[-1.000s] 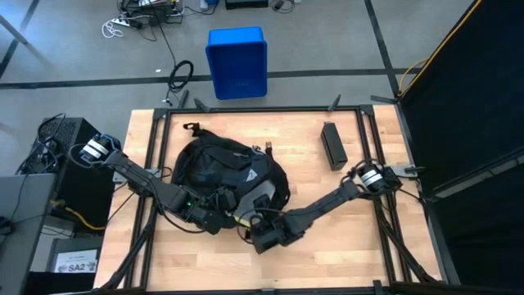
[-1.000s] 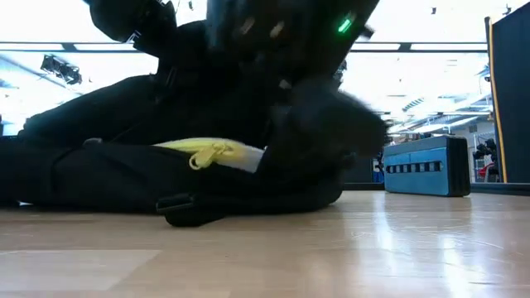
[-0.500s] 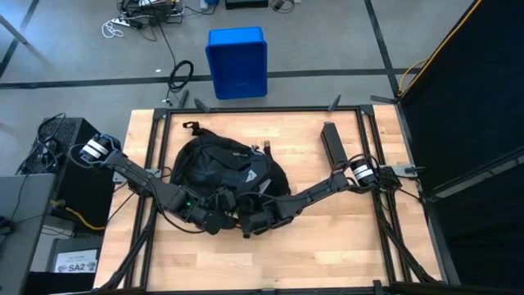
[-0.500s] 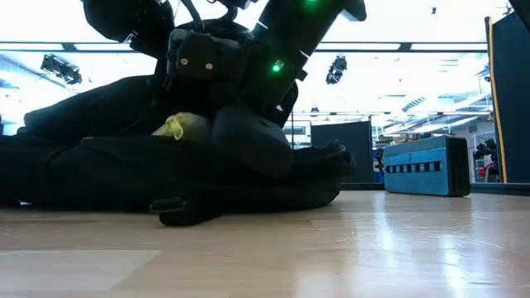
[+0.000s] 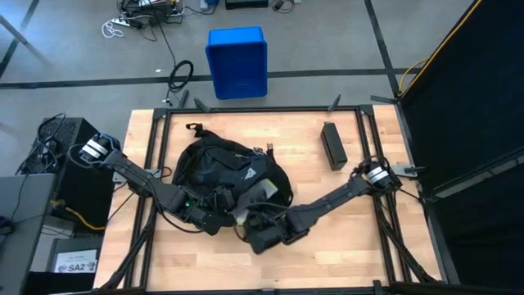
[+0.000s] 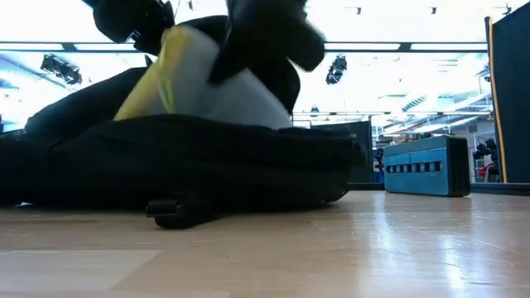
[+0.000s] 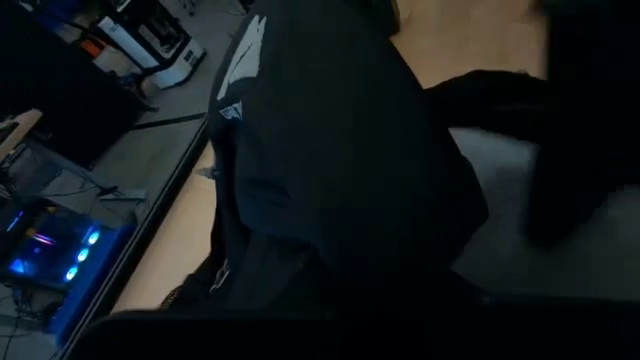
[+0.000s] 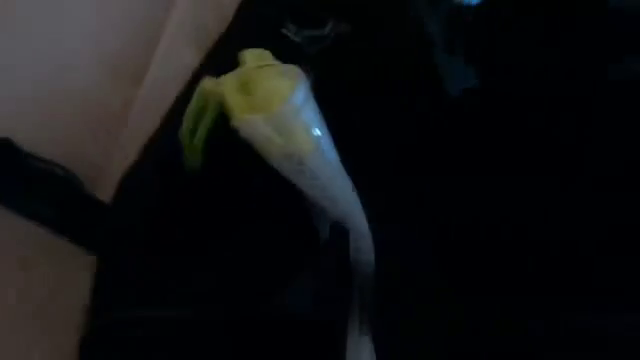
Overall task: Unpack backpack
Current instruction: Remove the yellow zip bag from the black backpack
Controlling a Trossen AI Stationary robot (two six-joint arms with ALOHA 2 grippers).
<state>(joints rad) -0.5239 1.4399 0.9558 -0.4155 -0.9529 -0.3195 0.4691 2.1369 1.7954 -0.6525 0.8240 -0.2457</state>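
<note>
Right gripper [image 5: 250, 223] pinches pale yellow-edged pouch [image 6: 219, 83], lifting it from large black fabric backpack [image 5: 225, 168]; left gripper [image 5: 219, 215], pressed together, pins bag beside it.

Two dark arms, bare metal at the shoulders

Left arm [image 5: 143, 180] and right arm [image 5: 327, 199] are slim black links with bulky black wrists; each has a silver-white cylindrical joint near its table edge, and a small green light glows on the left wrist.
</note>
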